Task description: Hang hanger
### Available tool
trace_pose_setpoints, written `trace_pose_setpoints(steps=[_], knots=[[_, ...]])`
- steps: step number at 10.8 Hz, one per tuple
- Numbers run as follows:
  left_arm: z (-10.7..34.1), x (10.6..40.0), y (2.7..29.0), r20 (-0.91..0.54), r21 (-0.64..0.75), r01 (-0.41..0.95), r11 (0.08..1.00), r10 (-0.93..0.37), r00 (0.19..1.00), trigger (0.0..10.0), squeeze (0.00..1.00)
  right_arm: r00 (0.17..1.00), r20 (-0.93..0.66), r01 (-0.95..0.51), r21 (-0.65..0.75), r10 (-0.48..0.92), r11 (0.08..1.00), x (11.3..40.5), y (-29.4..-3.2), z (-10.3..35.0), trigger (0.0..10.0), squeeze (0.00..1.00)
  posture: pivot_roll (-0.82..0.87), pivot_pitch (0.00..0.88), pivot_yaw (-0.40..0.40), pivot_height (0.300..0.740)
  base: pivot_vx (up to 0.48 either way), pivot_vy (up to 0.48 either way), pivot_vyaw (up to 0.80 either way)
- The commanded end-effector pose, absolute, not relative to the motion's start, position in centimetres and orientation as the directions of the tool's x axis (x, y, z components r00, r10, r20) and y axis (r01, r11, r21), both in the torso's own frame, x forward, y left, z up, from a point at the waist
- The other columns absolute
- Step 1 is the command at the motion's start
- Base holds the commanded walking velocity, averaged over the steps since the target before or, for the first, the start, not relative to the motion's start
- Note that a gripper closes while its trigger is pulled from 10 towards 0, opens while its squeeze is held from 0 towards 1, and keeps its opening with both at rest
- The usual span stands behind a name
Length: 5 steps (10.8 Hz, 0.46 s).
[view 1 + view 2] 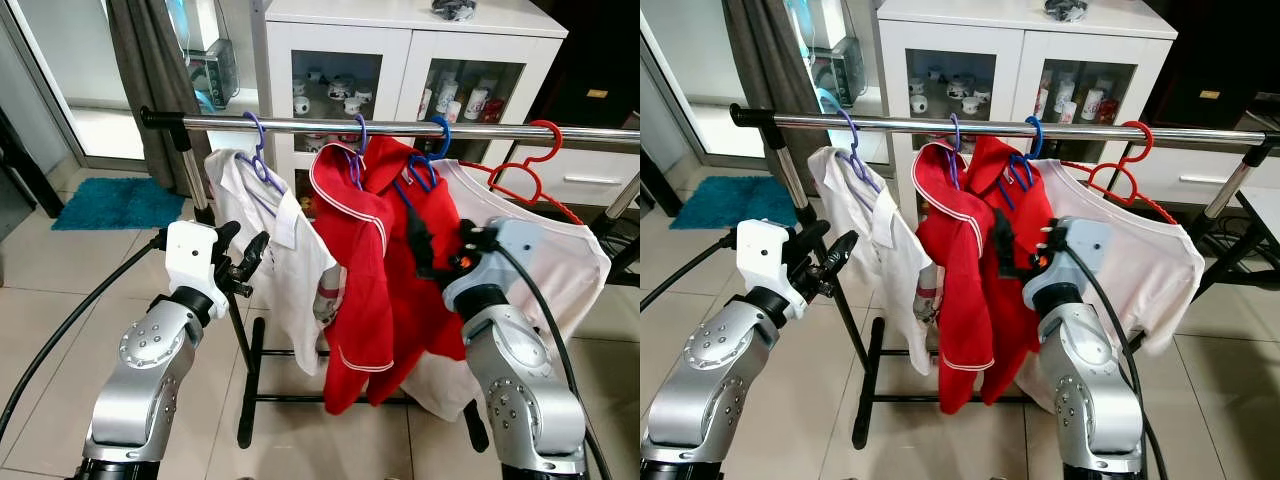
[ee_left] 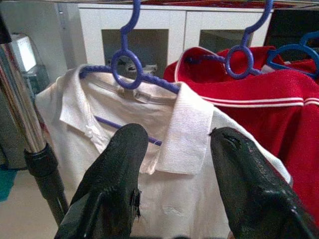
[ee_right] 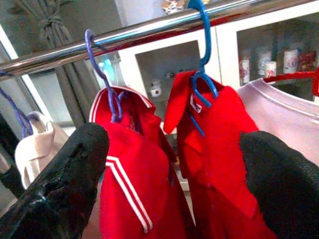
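Both of my silver arms are raised before the chrome rail (image 1: 400,127), neither carrying anything. Left hand (image 2: 172,174): fingers spread and released, level with the white polo shirt (image 1: 270,250), whose purple hanger (image 2: 130,67) sits hooked on the rail. Next along, a red shirt with white trim (image 1: 350,260) hangs on its own purple hanger (image 3: 107,89), then a second red shirt (image 3: 214,134) on a blue hanger (image 1: 432,150). Right hand (image 3: 174,169): fingers wide apart and released, close in front of these two red garments. Furthest right, a white T-shirt (image 1: 550,260) on a red hanger (image 1: 525,165). All four hooks appear seated.

Judgement: hanging looks complete. Recommended practice is to confirm each hook fully over the rail and draw back straight, without snagging cloth.
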<state>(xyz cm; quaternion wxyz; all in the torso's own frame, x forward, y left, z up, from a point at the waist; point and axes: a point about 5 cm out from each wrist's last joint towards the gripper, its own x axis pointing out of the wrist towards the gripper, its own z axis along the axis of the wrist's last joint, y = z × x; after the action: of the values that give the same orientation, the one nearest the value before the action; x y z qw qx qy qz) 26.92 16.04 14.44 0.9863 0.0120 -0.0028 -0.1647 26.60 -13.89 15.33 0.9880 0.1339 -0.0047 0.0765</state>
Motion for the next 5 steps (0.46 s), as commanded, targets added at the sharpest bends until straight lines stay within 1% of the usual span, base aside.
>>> trace_pose_setpoints(steps=[1, 3, 5], knots=[[14.87, 26.89, 15.91, 0.016, 0.038, 0.312, 0.949, -0.313, 0.95, 10.0, 0.0, 0.981, 0.025, -0.192, 0.263, 0.193, 0.945, 26.59, -13.4, 15.49, 10.0, 0.0, -0.07, 0.0, -0.01, 0.74, 0.0, -0.262, 0.0], [14.9, 26.81, 15.69, 0.017, 0.039, 0.316, 0.948, -0.316, 0.948, 10.0, 0.0, 0.978, 0.013, -0.204, 0.265, 0.208, 0.942, 26.5, -13.34, 15.43, 10.0, 0.0, -0.07, 0.0, -0.018, 0.74, 0.0, -0.321, 0.0], [14.78, 27.02, 15.73, 0.01, 0.05, 0.327, 0.944, -0.328, 0.945, 10.0, 0.0, 0.978, 0.005, -0.203, 0.263, 0.209, 0.943, 26.34, -13.4, 15.27, 10.0, 0.0, -0.08, 0.0, -0.002, 0.74, 0.0, -0.324, 0.0]])
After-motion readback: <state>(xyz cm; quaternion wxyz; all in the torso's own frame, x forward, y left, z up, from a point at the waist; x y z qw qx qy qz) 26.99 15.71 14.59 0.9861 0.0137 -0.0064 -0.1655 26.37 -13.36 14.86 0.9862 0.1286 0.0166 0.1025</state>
